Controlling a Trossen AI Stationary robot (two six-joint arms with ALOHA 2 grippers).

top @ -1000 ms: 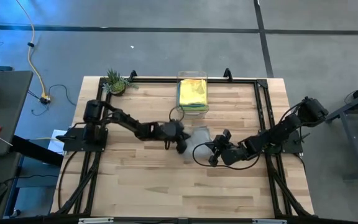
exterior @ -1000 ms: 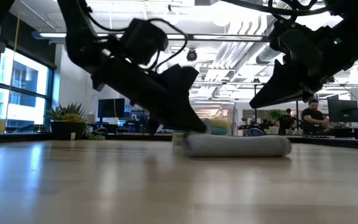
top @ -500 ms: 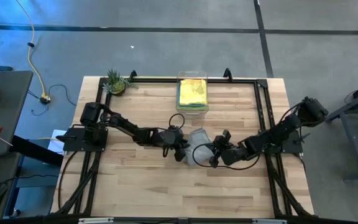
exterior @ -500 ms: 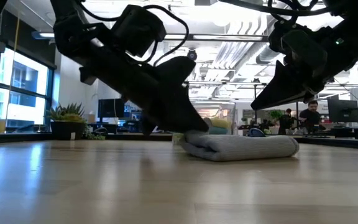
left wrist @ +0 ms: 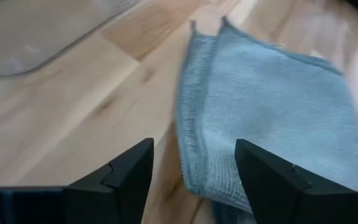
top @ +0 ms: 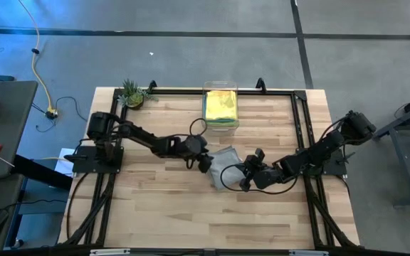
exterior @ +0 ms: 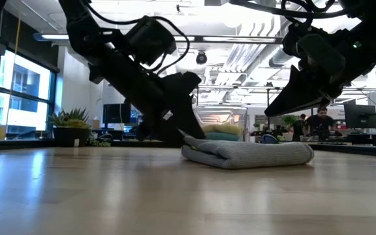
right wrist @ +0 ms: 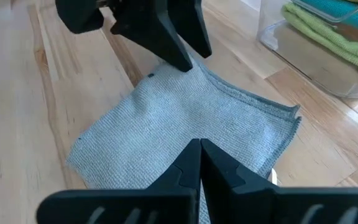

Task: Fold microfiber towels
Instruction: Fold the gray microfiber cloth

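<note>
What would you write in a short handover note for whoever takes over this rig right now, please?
Left gripper: open, at the folded grey towel's edge, holding nothing.
Right gripper: shut, empty, just above the same towel.
Grey towel lies folded mid-table.
Clear bin at the table's far edge holds folded towels; yellow, green and teal show.
Left: finish the grey towel and bin it; no orange towel in view.

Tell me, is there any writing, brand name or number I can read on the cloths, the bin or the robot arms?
None can be read: the grey towel, the clear bin with its folded towels, and both arms show no legible text.
The monitors in the room behind are too far off to read.
</note>
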